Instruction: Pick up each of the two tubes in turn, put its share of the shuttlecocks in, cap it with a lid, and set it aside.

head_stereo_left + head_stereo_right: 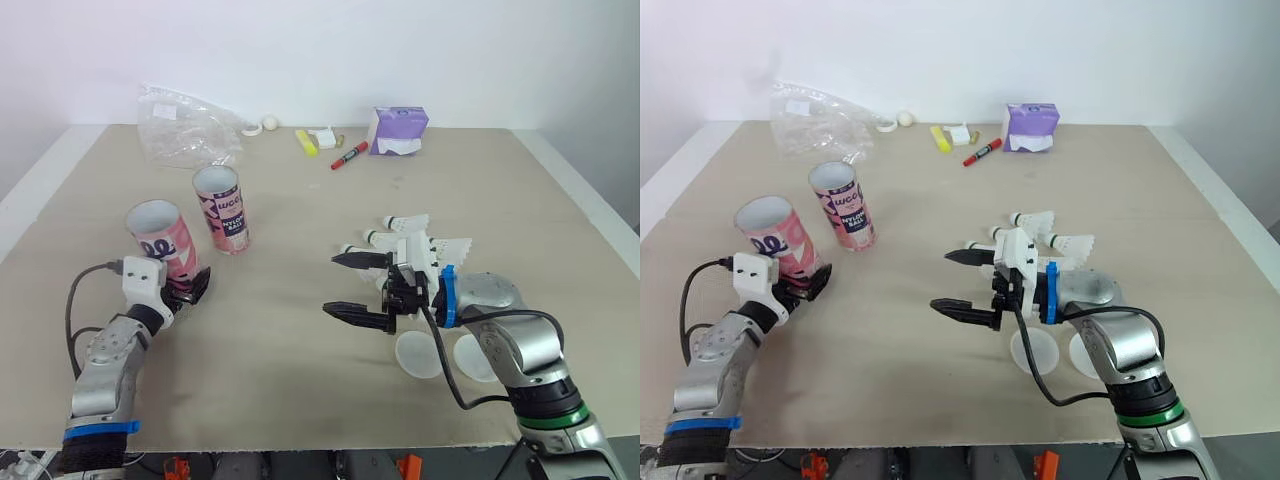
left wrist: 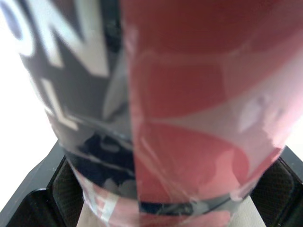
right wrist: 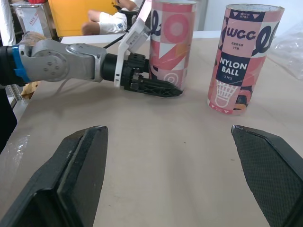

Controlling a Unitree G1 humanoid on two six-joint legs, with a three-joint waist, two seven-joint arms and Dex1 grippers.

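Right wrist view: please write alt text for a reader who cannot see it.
The left hand reaches the base of one upright pink tube; a second tube stands beside it on the beige table. The right hand, in the foreground, is open.

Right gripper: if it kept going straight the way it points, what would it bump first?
Probably the left gripper at the foot of the nearer pink tube; the table between looks free. Depth is hard to judge.
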